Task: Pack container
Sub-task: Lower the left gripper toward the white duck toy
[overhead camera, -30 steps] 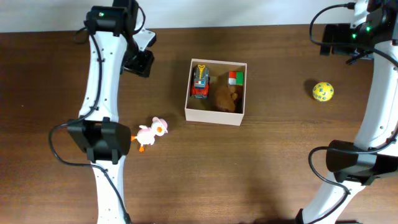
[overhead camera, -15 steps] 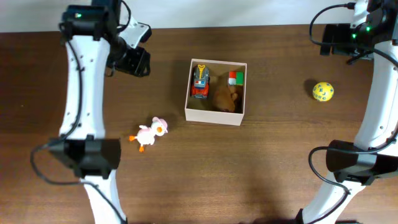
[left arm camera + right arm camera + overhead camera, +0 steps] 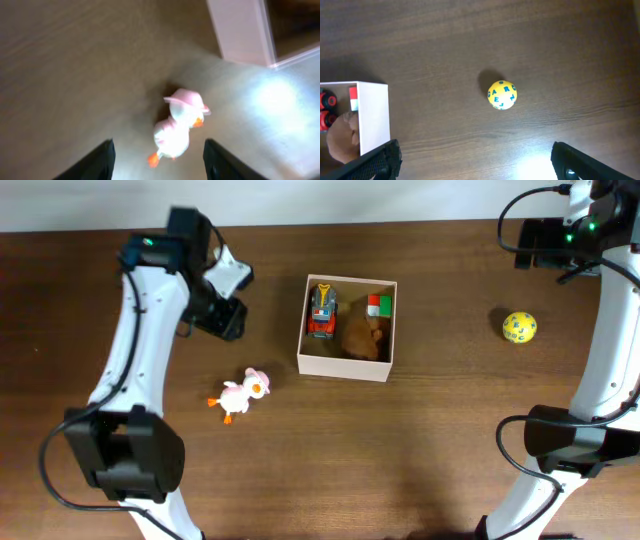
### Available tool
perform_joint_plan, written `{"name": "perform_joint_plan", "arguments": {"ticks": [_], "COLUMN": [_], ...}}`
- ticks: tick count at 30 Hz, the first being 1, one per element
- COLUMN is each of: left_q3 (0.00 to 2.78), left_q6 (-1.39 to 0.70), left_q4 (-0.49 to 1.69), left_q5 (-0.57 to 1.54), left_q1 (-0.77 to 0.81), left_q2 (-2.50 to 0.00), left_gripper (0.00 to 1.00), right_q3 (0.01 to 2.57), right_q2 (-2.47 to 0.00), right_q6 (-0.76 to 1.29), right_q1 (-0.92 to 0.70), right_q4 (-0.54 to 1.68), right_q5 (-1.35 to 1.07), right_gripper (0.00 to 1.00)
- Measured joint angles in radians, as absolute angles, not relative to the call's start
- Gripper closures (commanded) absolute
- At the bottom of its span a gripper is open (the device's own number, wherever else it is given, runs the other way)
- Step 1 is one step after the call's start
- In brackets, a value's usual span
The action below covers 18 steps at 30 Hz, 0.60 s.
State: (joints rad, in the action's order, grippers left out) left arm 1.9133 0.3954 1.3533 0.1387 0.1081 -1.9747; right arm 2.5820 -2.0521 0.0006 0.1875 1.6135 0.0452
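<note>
Overhead shows the container mid-table; it looks light, with thin card walls that crush easily, so a gentle pinch over one wall's rim suits it. Both the left gripper, over what seems a pink duck, and the right gripper stand open, empty.

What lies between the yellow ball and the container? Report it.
Nothing: only bare table separates the yellow ball from the container, as the overhead and right wrist views both show.
</note>
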Motion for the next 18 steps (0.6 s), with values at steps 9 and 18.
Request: {"name": "perform_joint_plan", "arguments": {"ticks": [9, 18], "left_q3": [1.671, 1.55], "left_q6": [0.431, 0.485], "left_q4": [1.077, 1.055], "left_q5": [0.132, 0.147], "left_q1": [0.108, 0.108], "left_q2": [-1.975, -1.975], "left_gripper": [0.41, 0.41], "right_q3": [2.582, 2.582], "right_q2": [-2.052, -2.052], "right_q6": [0.0, 0.001], "right_q1": [0.187, 0.187], "right_q4": [1.613, 1.613], "right_q5": [0.045, 0.045], "right_gripper": [0.01, 0.01]}}
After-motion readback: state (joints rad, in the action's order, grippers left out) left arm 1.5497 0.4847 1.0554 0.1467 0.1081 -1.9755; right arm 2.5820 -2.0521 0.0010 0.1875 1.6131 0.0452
